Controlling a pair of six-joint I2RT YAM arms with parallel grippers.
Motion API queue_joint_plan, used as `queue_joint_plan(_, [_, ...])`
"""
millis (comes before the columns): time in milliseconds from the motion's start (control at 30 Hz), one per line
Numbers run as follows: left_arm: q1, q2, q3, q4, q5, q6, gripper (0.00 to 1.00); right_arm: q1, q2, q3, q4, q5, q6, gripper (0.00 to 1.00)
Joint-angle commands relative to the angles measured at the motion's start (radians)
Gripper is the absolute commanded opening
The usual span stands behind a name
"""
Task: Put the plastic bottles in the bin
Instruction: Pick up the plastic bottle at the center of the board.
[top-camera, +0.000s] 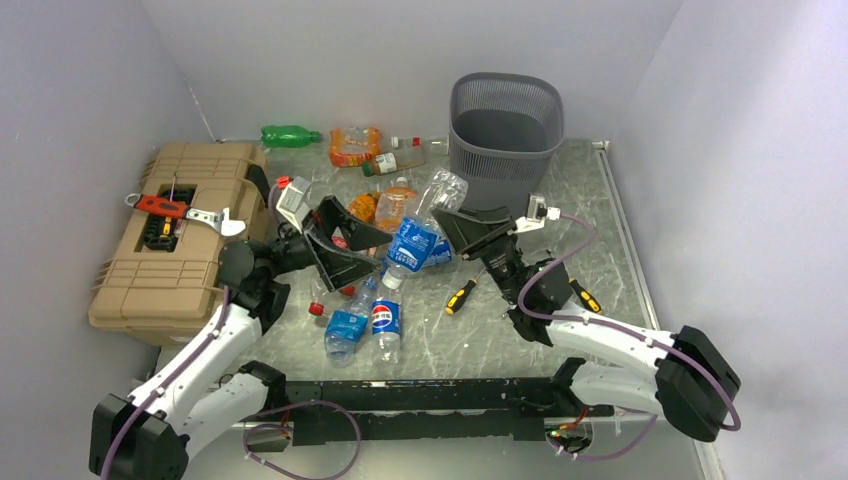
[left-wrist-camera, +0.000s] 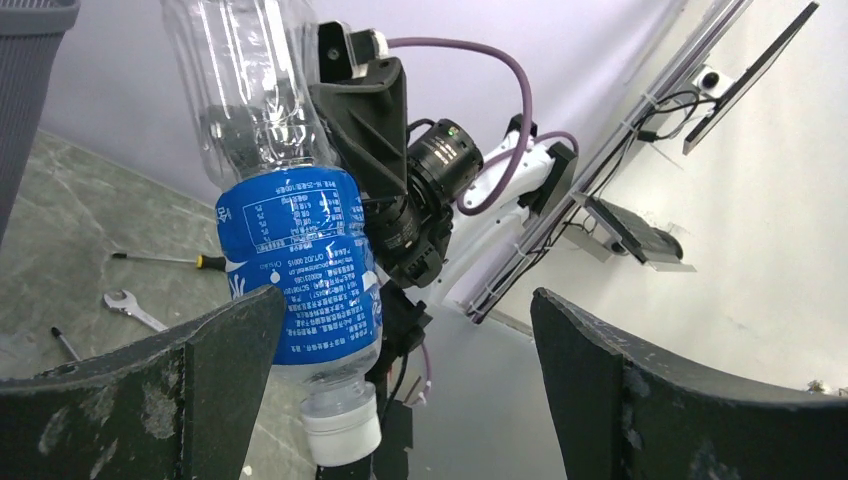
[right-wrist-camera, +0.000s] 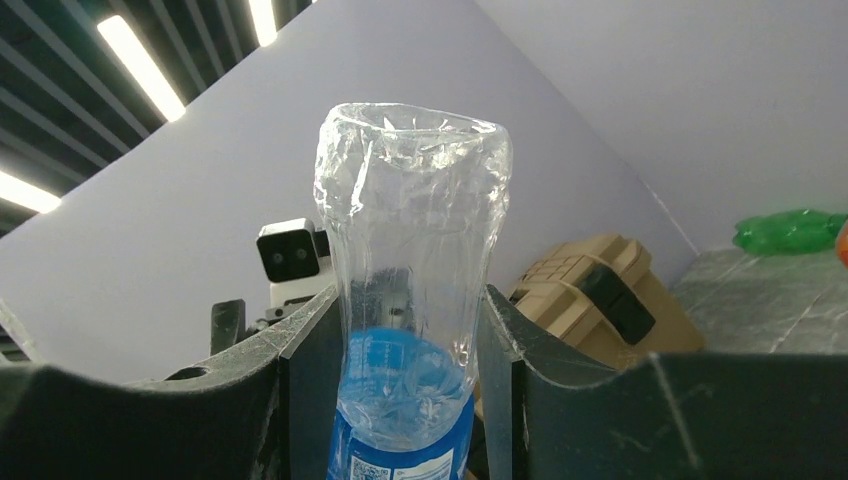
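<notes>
Seemingly tilted bottle (top-camera: 415, 243), cap (top-camera: 392, 282) downward.

The bin (top-camera: 505, 125) stands at the table's (top-camera: 610, 240) far edge, right of centre. The toolbox (top-camera: 175, 255) lies along the left edge. Between them, by the far edge, lie 4 bottles (top-camera: 355, 147). At the centre a raised bottle (top-camera: 416, 240) sits between the left gripper (top-camera: 380, 252) and the right gripper (top-camera: 448, 228). Toward the near edge lie 2 bottles (top-camera: 386, 318), with a screwdriver (top-camera: 462, 295) to their right.
</notes>
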Motion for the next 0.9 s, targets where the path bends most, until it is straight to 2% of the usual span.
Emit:
queue_joint_plan(0, [-0.031,-0.043,0.038,-0.129,0.031,0.101,0.99,0.005,0.041,0.055,0.132,-0.014,0.063,0.00])
queue_joint_plan(67, [-0.038,-0.065,0.039,-0.237,0.024,0.158,0.99,0.006,0.049,0.061,0.147,-0.014,0.076,0.00])
queue_joint_plan(300, [-0.041,-0.120,0.025,-0.431,0.000,0.269,0.99,0.006,0.021,0.058,0.139,-0.015,0.069,0.00])
queue_joint_plan(467, [-0.045,-0.106,0.015,-0.449,0.002,0.264,0.99,0.005,0.016,0.060,0.126,-0.013,0.062,0.00])
queue_joint_plan(600, [-0.053,-0.067,0.025,-0.453,0.033,0.246,0.86,0.005,0.020,0.058,0.124,-0.008,0.064,0.00])
queue_joint_plan(733, [-0.069,-0.042,0.032,-0.448,0.042,0.236,0.79,0.005,0.023,0.055,0.124,-0.007,0.063,0.00])
queue_joint_plan(867, [-0.089,-0.030,0.040,-0.458,0.050,0.241,0.67,0.006,0.024,0.047,0.129,-0.001,0.063,0.00])
